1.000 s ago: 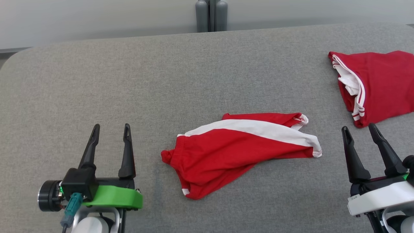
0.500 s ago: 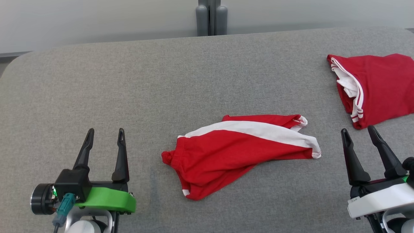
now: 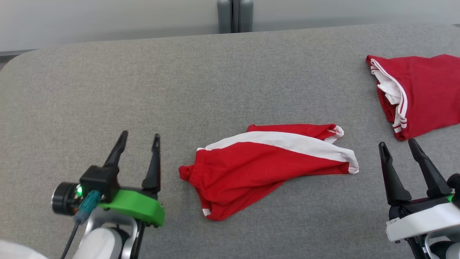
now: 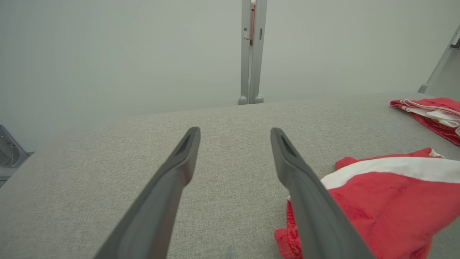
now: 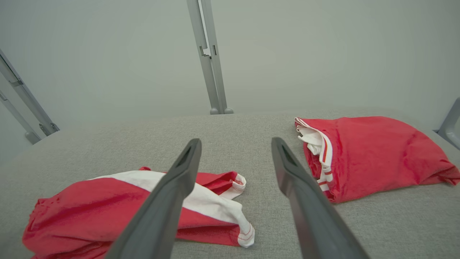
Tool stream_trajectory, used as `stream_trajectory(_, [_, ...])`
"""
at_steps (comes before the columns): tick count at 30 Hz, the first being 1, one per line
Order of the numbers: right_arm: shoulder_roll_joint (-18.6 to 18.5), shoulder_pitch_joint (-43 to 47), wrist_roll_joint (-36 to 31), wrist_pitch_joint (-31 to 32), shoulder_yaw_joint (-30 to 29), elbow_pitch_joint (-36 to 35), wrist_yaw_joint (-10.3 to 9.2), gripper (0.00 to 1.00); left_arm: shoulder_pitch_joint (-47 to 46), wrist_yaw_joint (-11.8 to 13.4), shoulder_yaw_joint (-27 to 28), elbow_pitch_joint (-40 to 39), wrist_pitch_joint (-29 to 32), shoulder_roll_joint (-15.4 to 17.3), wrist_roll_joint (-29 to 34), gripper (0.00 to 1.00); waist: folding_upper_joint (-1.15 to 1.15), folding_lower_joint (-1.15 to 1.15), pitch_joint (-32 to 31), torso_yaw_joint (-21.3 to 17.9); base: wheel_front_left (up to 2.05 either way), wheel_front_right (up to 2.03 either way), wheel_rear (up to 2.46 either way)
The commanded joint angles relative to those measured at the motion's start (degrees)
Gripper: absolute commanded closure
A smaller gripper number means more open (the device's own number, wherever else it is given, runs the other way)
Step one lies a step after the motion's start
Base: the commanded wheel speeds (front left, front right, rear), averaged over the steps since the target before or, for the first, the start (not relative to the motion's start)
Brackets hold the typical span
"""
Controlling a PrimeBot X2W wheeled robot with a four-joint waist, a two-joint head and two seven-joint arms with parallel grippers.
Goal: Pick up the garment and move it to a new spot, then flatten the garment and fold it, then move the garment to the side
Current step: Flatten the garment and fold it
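The left gripper hovers at lower left on its green wrist mount, leaning up and to the right, its two dark fingers spread wide and empty. At lower right, the right gripper leans slightly left, likewise parted, holding nothing.

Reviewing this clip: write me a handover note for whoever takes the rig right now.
Left gripper: open, empty, over the grey table, just left of the red shorts, not touching them.
Right gripper: open, empty, right of the shorts, on the near side of the folded red garment.
Shorts: mid-table, rumpled, white stripe up.
Done: nothing evident on the shorts; the other garment lies folded at the far right.
Left: grasp the shorts, move them, flatten, fold, set aside.
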Motion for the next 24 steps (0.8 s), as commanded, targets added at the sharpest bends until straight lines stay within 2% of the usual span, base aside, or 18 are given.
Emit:
stream_trajectory(1, [-0.2, -0.8, 0.4, -0.1, 0.1, -0.1, 0.00, 0.00, -2.5, -1.3, -1.1, 0.3, 1.9, -0.3, -0.5, 0.00, 0.00, 0.00, 0.8, 0.0, 0.00, 0.00, 0.00])
stream_trajectory(6, [-0.5, -1.7, 0.6, -0.3, 0.7, 0.4, 0.00, 0.00, -9.9, -6.2, -5.9, 4.4, 11.5, -2.4, -2.9, 0.00, 0.00, 0.00, 2.1, -0.4, 0.00, 0.00, 0.00])
stream_trajectory(12, [-0.6, -2.7, 1.0, -0.8, 1.7, 1.3, 0.00, 0.00, -16.3, -10.9, -9.9, 14.6, 19.8, -4.8, -5.6, 0.00, 0.00, 0.00, 3.4, -1.8, 0.00, 0.00, 0.00])
stream_trajectory(16, [-0.7, -3.2, 1.2, -1.1, 1.8, 1.9, 0.00, 0.00, -18.5, -12.7, -11.6, 20.9, 22.2, -5.7, -6.2, 0.00, 0.00, 0.00, 4.0, -2.5, 0.00, 0.00, 0.00])
stream_trajectory(20, [-0.4, -3.3, 1.3, -1.4, 1.8, 2.4, 0.00, 0.00, -19.8, -13.4, -12.3, 25.5, 21.8, -6.2, -6.4, 0.00, 0.00, 0.00, 4.4, -2.9, 0.00, 0.00, 0.00])
stream_trajectory(21, [-0.4, -3.4, 1.3, -1.4, 1.8, 2.5, 0.00, 0.00, -20.1, -13.5, -12.4, 26.2, 21.5, -6.3, -6.4, 0.04, 0.00, 0.00, 4.5, -2.9, 0.00, 0.00, 0.00])
stream_trajectory(22, [-0.4, -3.5, 1.4, -1.5, 1.8, 2.6, 0.00, 0.00, -20.4, -13.6, -12.5, 27.1, 21.0, -6.3, -6.3, 0.14, 0.00, 0.00, 4.6, -2.9, 0.00, 0.00, 0.00])
stream_trajectory(24, [-0.3, -3.6, 1.5, -1.7, 1.7, 2.8, 0.00, 0.00, -20.9, -13.8, -12.4, 28.3, 19.9, -6.5, -6.1, 0.60, 0.00, 0.00, 4.8, -2.9, 0.00, 0.00, 0.00])
